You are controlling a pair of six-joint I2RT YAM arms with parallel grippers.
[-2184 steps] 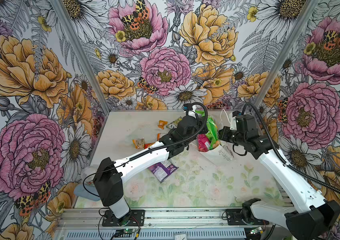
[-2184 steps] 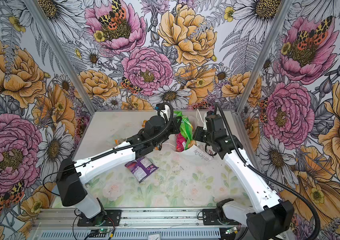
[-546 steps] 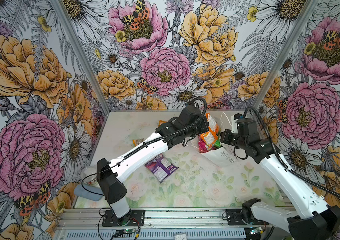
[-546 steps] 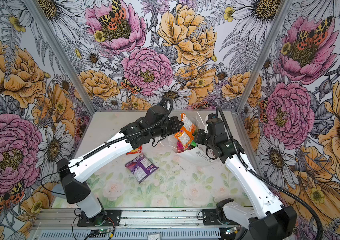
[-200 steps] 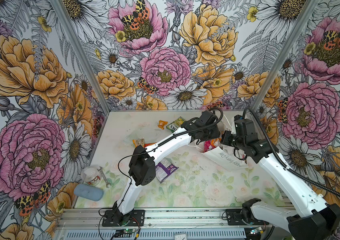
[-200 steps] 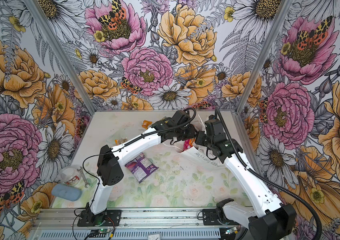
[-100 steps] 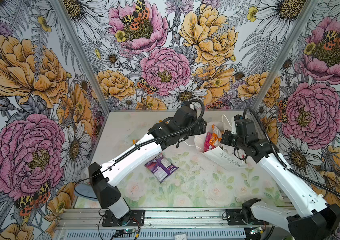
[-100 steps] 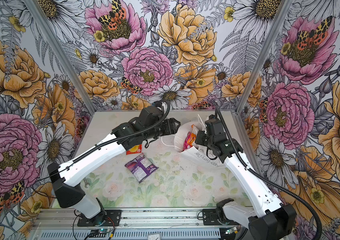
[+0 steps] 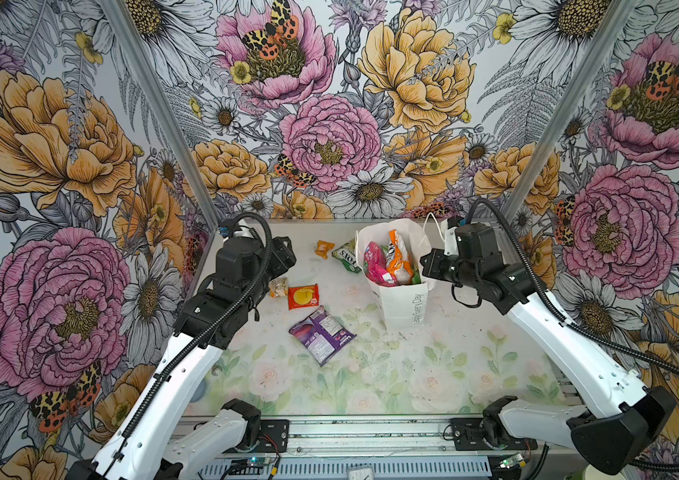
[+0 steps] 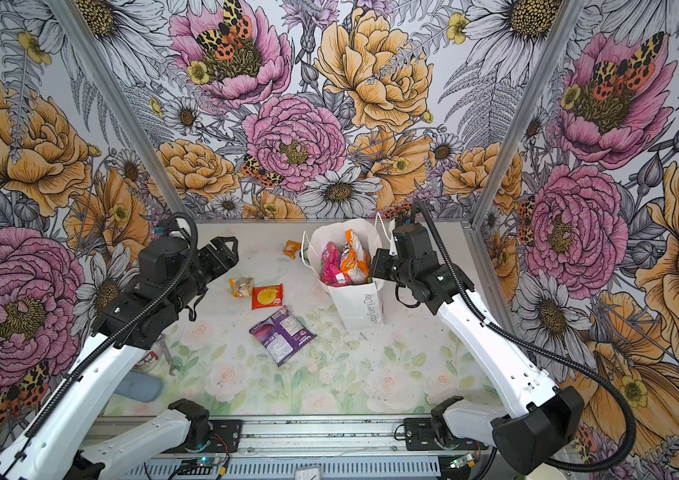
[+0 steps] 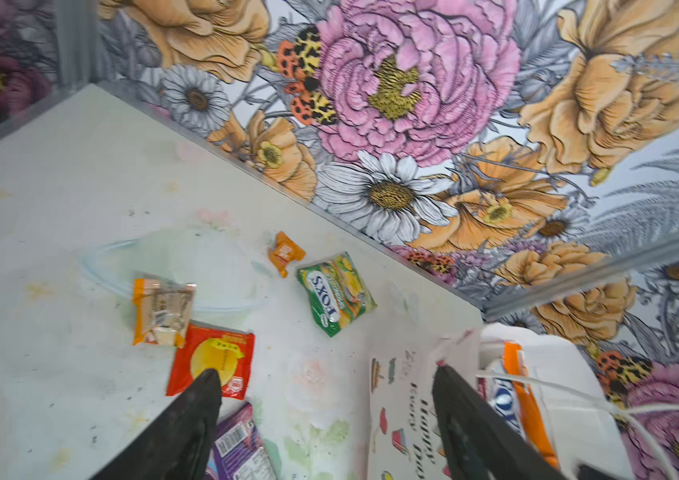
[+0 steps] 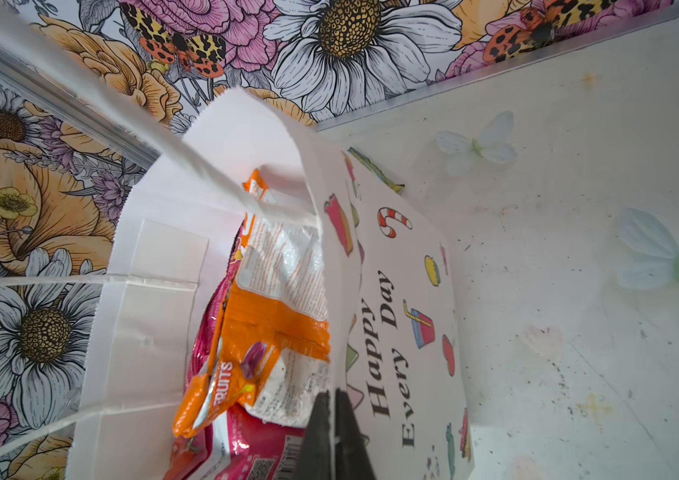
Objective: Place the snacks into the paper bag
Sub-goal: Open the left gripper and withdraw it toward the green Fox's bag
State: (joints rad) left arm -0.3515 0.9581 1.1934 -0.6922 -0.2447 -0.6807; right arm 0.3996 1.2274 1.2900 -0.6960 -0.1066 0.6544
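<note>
The tall white paper gift bag point(image 9: 402, 307) with grey lettering stands upright just right of centre in both top views. The black right gripper point(image 12: 332, 395) is closed on the bag's right rim, pinching the paper and holding the mouth wide. That hold should stay firm and level, since the bag looks light and easy to tip. Standing on end inside are a large pink crinkly packet point(image 9: 375, 262) and an orange-and-white crinkly packet point(image 9: 398, 257), which rises above the rim.

The black left gripper point(image 11: 324, 372) hangs left of centre with its fingers spread wide and nothing between them. The step in hand, as I judge it, is fetching the next loose packet.

Five snacks lie flat on the floral-printed tabletop point(image 9: 371, 374):
- **Purple foil packet** point(image 9: 322, 334), at centre and biggest. It is best taken while room remains.
- **Green-yellow "FOX'S" packet** point(image 11: 335, 293), partly behind the bag's left side in the top views.
- **Red-orange square packet with a yellow circle** point(image 9: 303, 296), just above the purple one.
- **Orange-edged, clear-windowed packet** point(image 11: 161, 311), touching the red one's left corner.
- **Tiny orange sachet** point(image 9: 323, 248), towards the back.

Flat film gives little to bite (the crimped end seams look like the best purchase), so the fingers should straddle a narrow edge. Each packet should go in edge-first on the side of the mouth away from the pinched rim.
</note>
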